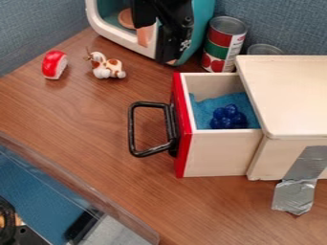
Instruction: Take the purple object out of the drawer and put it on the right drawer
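Blue grapes (228, 117) lie in the drawer (217, 153) at three o'clock; my gripper (174, 33), at twelve, may be apart or together, I cannot tell.

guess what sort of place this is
Probably a tabletop robot test station in a lab or office: silver duct tape runs from the drawer box to the wood-grain table, and a brown-and-white animal figurine stands near a blue wall.

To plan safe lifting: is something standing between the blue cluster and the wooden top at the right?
Only the higher left edge of the wooden top, just right of the blue cluster down in the open drawer. No loose object is visible between them.
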